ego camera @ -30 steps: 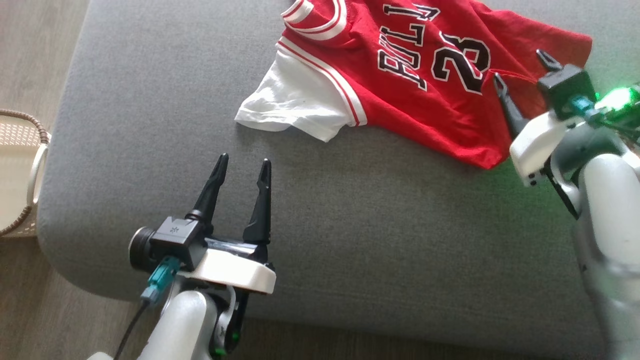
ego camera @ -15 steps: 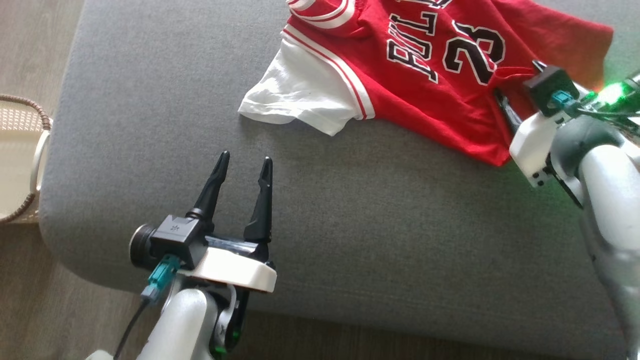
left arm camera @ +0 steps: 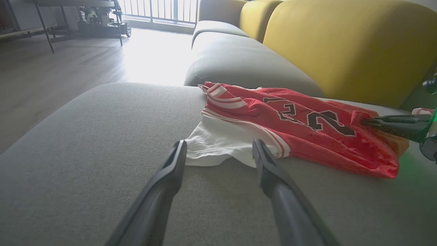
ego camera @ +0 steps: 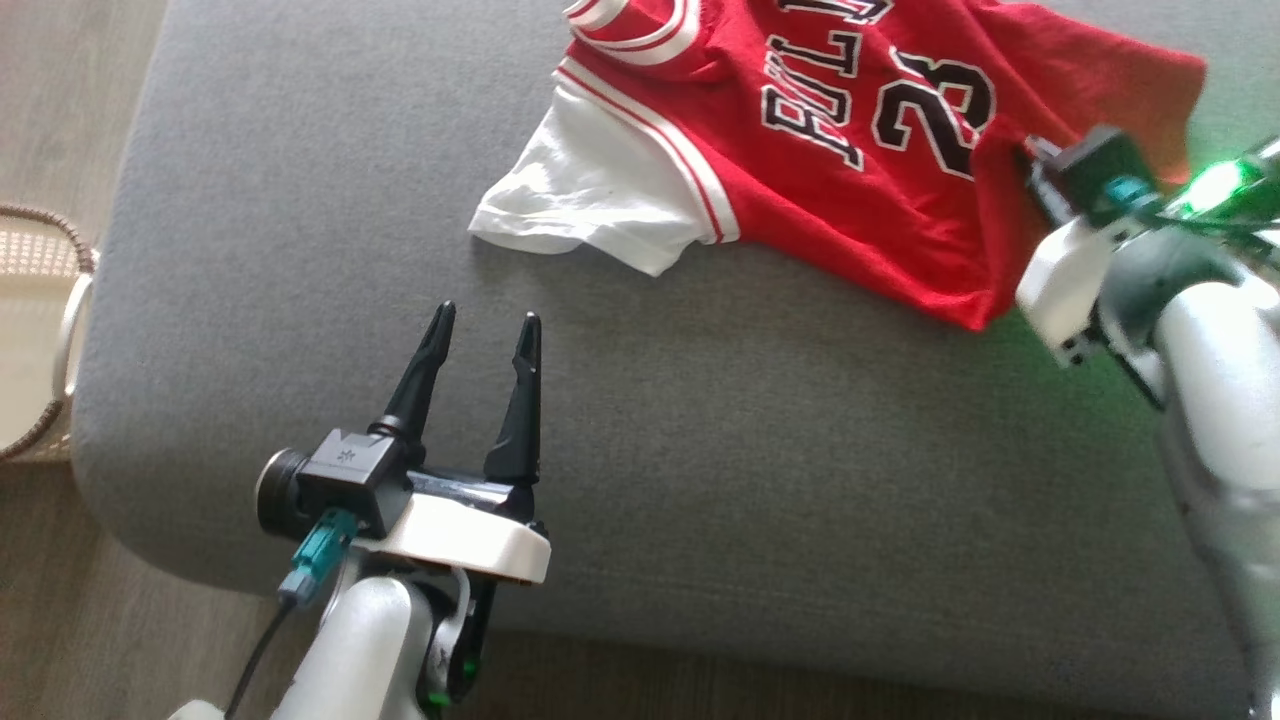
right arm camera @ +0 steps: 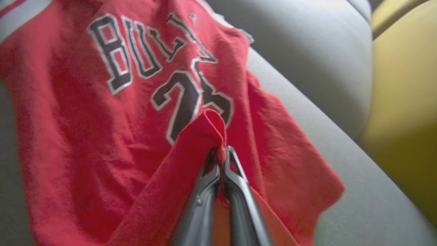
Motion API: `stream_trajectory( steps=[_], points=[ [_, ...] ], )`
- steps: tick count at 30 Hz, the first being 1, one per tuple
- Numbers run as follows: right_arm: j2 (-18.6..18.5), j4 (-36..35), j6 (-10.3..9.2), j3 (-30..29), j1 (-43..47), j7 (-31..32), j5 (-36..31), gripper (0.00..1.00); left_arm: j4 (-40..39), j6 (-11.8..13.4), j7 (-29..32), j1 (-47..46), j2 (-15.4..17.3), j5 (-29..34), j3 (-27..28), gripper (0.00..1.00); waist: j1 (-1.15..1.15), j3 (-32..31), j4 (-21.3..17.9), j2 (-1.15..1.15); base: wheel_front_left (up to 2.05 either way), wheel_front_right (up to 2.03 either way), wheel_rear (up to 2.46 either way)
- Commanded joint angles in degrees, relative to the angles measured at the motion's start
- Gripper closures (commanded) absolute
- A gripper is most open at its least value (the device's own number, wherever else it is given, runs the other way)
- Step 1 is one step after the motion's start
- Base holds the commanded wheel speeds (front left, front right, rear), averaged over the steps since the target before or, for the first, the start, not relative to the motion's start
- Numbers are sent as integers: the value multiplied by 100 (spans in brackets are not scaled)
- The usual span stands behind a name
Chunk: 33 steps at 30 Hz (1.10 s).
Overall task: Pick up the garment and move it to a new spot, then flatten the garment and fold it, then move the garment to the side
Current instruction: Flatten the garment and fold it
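Item one: the garment, a red jersey with black lettering and the number 23. It lies on the grey sofa seat, toward the far right part of the cushion in my head view. The cloth is wrinkled and not laid flat. Its white sleeve spreads out to the left and rests on the cushion. Its striped collar sits at the top edge of the head view.

Item two: my right claw. The two fingers are pressed together on a fold of red cloth just beside the number. In the right wrist view the pinched cloth stands up as a ridge above the fabric around it. A green light glows on that wrist.

Item three: my left claw. The fingers are spread and hold nothing. It is over bare cushion near the front of the seat, with the tips pointing toward the white sleeve and apart from it. I cannot tell whether the tips touch the cushion.

Surroundings: a yellow backrest rises behind the seat, and a second grey seat lies beyond the jersey. A woven basket stands on the wooden floor beside the seat's left end.
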Motion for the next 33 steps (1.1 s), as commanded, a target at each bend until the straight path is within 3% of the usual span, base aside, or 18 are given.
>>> stream_trajectory(
  steps=[1, 8, 14, 20, 26, 28, 29, 33],
  points=[
    [32, -314, -2, -94, -63, -82, 75, 100, -184, 19, -28, -120, 15, 50, 230, 0, 0, -35, -68, 0, 0, 0, 0],
    [38, -1214, -2, -1044, 592, -29, 531, 100, -185, -17, -28, -70, 15, 120, 315, 0, 0, -141, -339, 0, 0, 0, 0],
    [175, -2368, -2, -1630, 2026, 698, 1399, 100, -178, -80, -28, -28, 15, 177, 391, 0, 0, -158, -498, 0, 0, 0, 0],
    [590, -3422, -2, -1782, 3270, 1204, 1677, 100, -196, -151, -28, -24, 15, 275, 497, 0, 0, -58, -691, 0, 0, 0, 0],
    [886, -3579, -2, -1941, 3532, 1105, 1550, 100, -165, -219, -28, -85, 15, 329, 515, 0, 0, -32, -817, 0, 0, 0, 0],
    [1000, -3595, -2, -2000, 3577, 963, 1414, 15, -155, -240, -28, -98, 15, 343, 518, 0, 0, -33, -854, 0, 0, 0, 0],
    [1052, -3601, -2, -2016, 3610, 885, 1350, 0, -151, -244, -28, -101, 15, 346, 521, 0, 0, -33, -870, 0, 0, 0, 0],
    [1230, -3620, -2, -2007, 3778, 621, 1185, 0, -142, -264, -28, -84, 15, 360, 543, 0, 0, -28, -961, 0, 0, 0, 0]
  ],
)
